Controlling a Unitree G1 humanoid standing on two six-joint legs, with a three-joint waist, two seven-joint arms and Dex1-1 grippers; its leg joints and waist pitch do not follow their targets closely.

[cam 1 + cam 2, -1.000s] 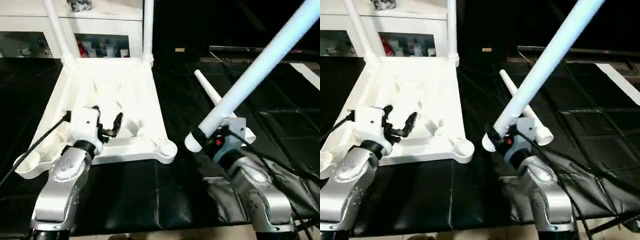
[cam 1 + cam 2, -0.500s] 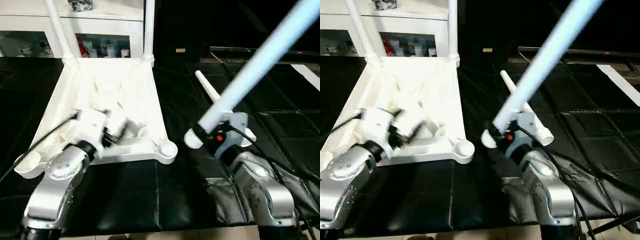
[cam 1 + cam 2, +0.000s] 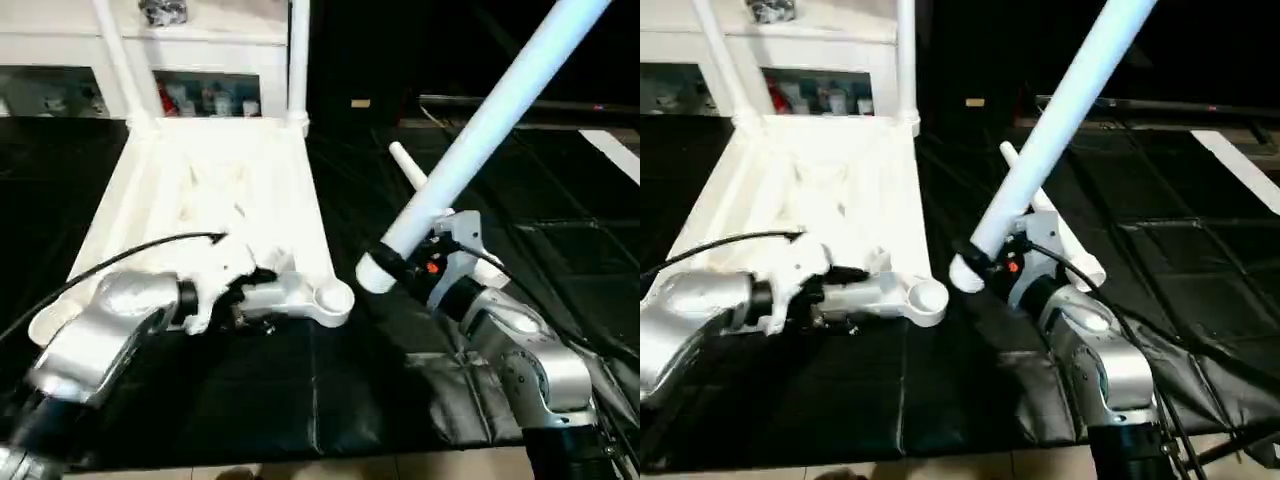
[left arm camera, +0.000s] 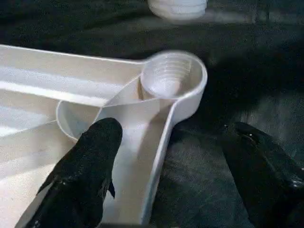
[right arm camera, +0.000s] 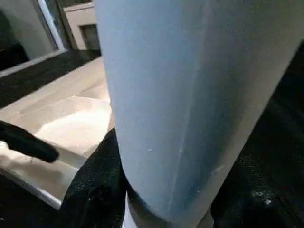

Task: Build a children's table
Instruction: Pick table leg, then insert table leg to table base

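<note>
The white tabletop [image 3: 230, 190] lies underside up on the black surface. Two legs stand in its far corner sockets: one [image 3: 112, 55] on the left, one [image 3: 298, 60] on the right. My left gripper [image 4: 174, 130] is open and straddles the near rim beside the near right corner socket [image 4: 173, 78]; one finger [image 4: 90, 175] is inside the rim, the other outside. My right gripper [image 3: 405, 262] is shut on a long white leg [image 3: 490, 110] that slants up to the right. The leg's lower end [image 3: 372, 275] hangs just right of that socket. Another leg [image 3: 418, 185] lies behind it.
A white cabinet with glass doors [image 3: 200, 60] stands behind the tabletop. A black cable [image 3: 90, 275] runs along my left forearm. The black surface ends at a front edge [image 3: 320, 455] near the picture's bottom.
My left gripper has swung from above the tabletop's inside down to its near rim by the right corner socket. The right arm has tilted its leg steeper and brought its lower end leftward.
</note>
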